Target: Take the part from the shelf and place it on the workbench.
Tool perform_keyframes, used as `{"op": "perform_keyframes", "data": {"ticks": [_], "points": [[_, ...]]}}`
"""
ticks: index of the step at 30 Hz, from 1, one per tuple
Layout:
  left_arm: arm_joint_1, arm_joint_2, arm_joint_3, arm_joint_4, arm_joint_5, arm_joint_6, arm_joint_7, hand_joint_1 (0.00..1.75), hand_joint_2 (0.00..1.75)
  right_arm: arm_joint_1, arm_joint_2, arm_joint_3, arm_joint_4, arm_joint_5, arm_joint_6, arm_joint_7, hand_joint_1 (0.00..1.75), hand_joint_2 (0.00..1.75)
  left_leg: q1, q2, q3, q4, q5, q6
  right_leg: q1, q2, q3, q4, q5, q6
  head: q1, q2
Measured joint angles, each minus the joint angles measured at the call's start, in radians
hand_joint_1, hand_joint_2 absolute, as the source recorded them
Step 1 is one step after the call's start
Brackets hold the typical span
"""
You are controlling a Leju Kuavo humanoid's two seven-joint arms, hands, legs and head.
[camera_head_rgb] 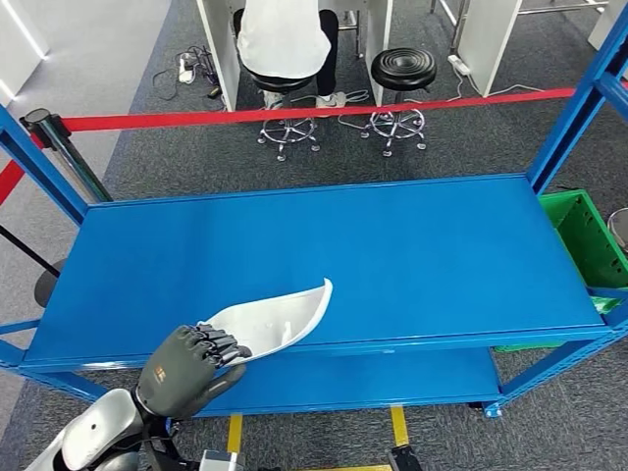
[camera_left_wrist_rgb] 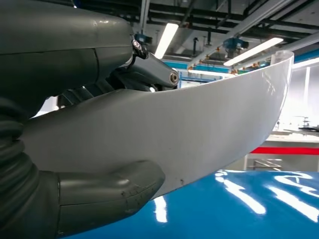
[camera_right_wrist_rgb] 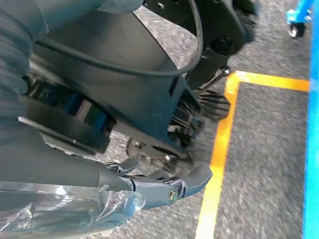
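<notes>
At the lower left of the head view the left hand (camera_head_rgb: pixel 182 368) grips the near end of the part (camera_head_rgb: pixel 278 319), a long, curved white shell; the fingers (camera_head_rgb: pixel 219 343) lie over its top face, and the left wrist view shows the thumb (camera_left_wrist_rgb: pixel 109 191) pressed under it, so the hand is clamped on the part. From that grip the part's long axis runs forward and to the right, out over the front edge of the blue shelf (camera_head_rgb: pixel 370 255), with its far tip raised and pointing toward the middle of the surface. In the left wrist view the underside of the part hangs just above the blue top; whether any of it touches yet cannot be told. The next move, as I judge it, turns on keeping hold of the part and backing away from the shelf with it, toward the workbench. Further right, the right hand (camera_right_wrist_rgb: pixel 165 186) hangs low by the floor and a yellow line (camera_right_wrist_rgb: pixel 220 149), well apart from the part; its fingers reach outward, holding nothing that can be made out, but clear wrap hides part of it.
</notes>
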Motion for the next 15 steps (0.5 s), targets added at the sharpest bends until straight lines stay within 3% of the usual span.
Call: {"op": "perform_keyframes", "data": {"ticks": [1, 2, 3, 5, 7, 8, 11, 12, 13, 15], "points": [[0.003, 0.001, 0.003, -0.002, -0.006, 0.005, 0.003, 1.75, 1.75, 0.001, 0.0, 0.0, 0.0, 0.001, 0.001, 0.0, 0.0, 1.75, 0.0, 0.0, -0.01, 0.057, -0.028, 0.001, 0.002, -0.002, -0.013, 0.0, 0.009, -0.001, -0.001, 0.0], [0.006, 0.001, 0.007, -0.004, -0.012, 0.009, 0.006, 1.75, 1.75, 0.002, 0.001, 0.0, 0.0, 0.002, 0.002, 0.0, 0.0, 1.75, -0.001, 0.0, -0.006, 0.086, -0.035, 0.003, 0.004, -0.004, -0.025, 0.0, 0.018, -0.001, -0.002, 0.0], [0.009, 0.001, 0.01, -0.005, -0.018, 0.013, 0.008, 1.75, 1.75, 0.003, 0.001, 0.0, 0.0, 0.002, 0.004, 0.001, 0.0, 1.75, -0.001, 0.0, 0.016, 0.08, -0.026, 0.006, 0.006, -0.002, -0.036, 0.0, 0.026, 0.001, -0.002, 0.0], [0.012, 0.001, 0.014, -0.006, -0.031, 0.021, 0.013, 1.75, 1.75, 0.003, 0.001, 0.0, 0.0, 0.003, 0.011, 0.004, 0.0, 1.75, -0.003, -0.011, 0.112, -0.03, 0.007, 0.017, 0.006, 0.005, -0.054, 0.0, 0.042, 0.009, -0.002, 0.0], [0.013, 0.001, 0.014, -0.007, -0.04, 0.029, 0.017, 1.75, 1.75, 0.002, 0.002, 0.0, 0.0, 0.004, 0.022, 0.009, 0.0, 1.75, -0.005, -0.031, 0.202, -0.154, 0.013, 0.025, 0.008, 0.014, -0.066, 0.0, 0.058, 0.021, -0.001, 0.0], [0.013, 0.001, 0.014, -0.007, -0.042, 0.033, 0.018, 1.75, 1.75, 0.002, 0.002, 0.0, 0.0, 0.005, 0.026, 0.01, 0.0, 1.75, -0.007, -0.037, 0.222, -0.187, 0.009, 0.026, 0.008, 0.018, -0.07, -0.003, 0.067, 0.027, -0.003, 0.0], [0.012, 0.0, 0.014, -0.007, -0.043, 0.038, 0.021, 1.75, 1.75, 0.004, 0.002, 0.0, 0.0, 0.004, 0.039, 0.013, 0.0, 1.75, -0.009, -0.017, 0.215, -0.202, 0.025, 0.037, 0.004, 0.029, -0.079, -0.015, 0.087, 0.048, -0.005, 0.0], [0.01, -0.002, 0.013, -0.007, -0.042, 0.04, 0.022, 1.75, 1.75, 0.004, 0.001, 0.0, 0.0, 0.002, 0.042, 0.014, 0.0, 1.75, -0.009, -0.007, 0.209, -0.205, 0.035, 0.045, 0.004, 0.024, -0.088, -0.003, 0.07, 0.052, -0.002, 0.0], [0.007, -0.006, 0.012, -0.007, -0.039, 0.042, 0.022, 1.75, 1.75, 0.005, 0.0, 0.0, 0.001, -0.001, 0.044, 0.015, 0.0, 1.75, -0.008, 0.003, 0.199, -0.209, 0.046, 0.053, 0.005, 0.016, -0.101, 0.03, 0.034, 0.056, 0.001, 0.0], [-0.003, -0.017, 0.005, -0.005, -0.032, 0.043, 0.022, 1.75, 1.75, 0.006, -0.004, -0.002, 0.001, -0.014, 0.047, 0.009, 0.0, 1.75, -0.011, 0.019, 0.176, -0.209, 0.066, 0.063, 0.006, 0.0, -0.132, 0.148, -0.061, 0.06, 0.008, 0.0]]}}
